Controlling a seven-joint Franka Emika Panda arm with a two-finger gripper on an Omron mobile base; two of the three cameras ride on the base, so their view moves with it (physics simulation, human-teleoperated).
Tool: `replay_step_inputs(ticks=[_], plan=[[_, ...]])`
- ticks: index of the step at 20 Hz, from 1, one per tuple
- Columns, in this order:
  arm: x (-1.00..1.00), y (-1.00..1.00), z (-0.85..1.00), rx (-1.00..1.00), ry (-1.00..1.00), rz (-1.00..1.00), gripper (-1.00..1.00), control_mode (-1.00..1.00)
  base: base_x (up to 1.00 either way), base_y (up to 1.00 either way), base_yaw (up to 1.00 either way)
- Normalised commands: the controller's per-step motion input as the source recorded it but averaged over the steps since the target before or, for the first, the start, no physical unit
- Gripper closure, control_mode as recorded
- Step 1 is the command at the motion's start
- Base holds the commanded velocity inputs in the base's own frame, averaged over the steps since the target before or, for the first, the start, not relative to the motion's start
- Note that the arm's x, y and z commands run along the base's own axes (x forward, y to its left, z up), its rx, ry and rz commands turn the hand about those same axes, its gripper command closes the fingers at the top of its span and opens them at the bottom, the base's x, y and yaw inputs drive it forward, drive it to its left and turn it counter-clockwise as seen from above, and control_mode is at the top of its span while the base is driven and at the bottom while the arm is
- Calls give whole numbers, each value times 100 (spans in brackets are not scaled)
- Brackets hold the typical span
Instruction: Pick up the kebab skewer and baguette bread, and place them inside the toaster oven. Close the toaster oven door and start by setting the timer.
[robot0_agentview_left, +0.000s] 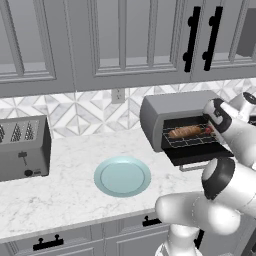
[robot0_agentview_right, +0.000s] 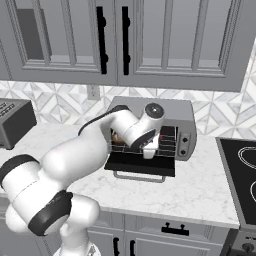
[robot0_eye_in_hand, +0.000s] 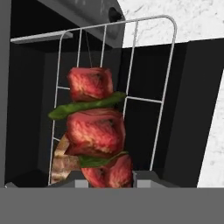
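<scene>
Toaster oven (robot0_agentview_left: 175, 107): grey box at the back of the marble counter (robot0_agentview_left: 70, 185), against the tiled wall. Its door (robot0_agentview_right: 141, 164) lies dropped flat toward you, and the silver bar handle (robot0_agentview_right: 139, 177) overhangs the counter in front. You have free counter on both sides of the door, and more of it runs right toward the black cooktop (robot0_agentview_right: 240, 170).

Wire rack (robot0_eye_in_hand: 131, 78): inside the cavity; in the hand view its rounded front edge sits beyond the skewer, with dark door panel past it.

Baguette bread (robot0_agentview_left: 186, 132): lying lengthwise on the rack, toward the left of the opening. In the hand view you get only a brown sliver of it (robot0_eye_in_hand: 61, 162) beside the skewer.

Kebab skewer (robot0_eye_in_hand: 94, 127): red chunks with green strips between, pinched at its near end between the fingers of the gripper (robot0_eye_in_hand: 107, 181), held over the rack at the oven mouth. Its thin stick pokes out past the far chunk. In the left base view you see just a red speck (robot0_agentview_left: 209, 130) past the wrist.

Knob panel (robot0_agentview_right: 184, 141): on the oven's right end; two dark knobs show, and you cannot tell which is the timer.

Light blue plate (robot0_agentview_left: 122, 176): left of the oven, well apart. Slotted toaster (robot0_agentview_left: 22, 147): far left, cut off by the picture edge.

In the right base view the forearm covers most of the oven opening.
</scene>
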Motion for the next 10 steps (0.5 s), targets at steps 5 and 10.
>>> replay_step_inputs(ticks=[5,10], plan=[[45,-16,-13,1,0,0,100,-100,0,0,0],[45,-12,-7,0,0,0,100,-100,0,0,0]])
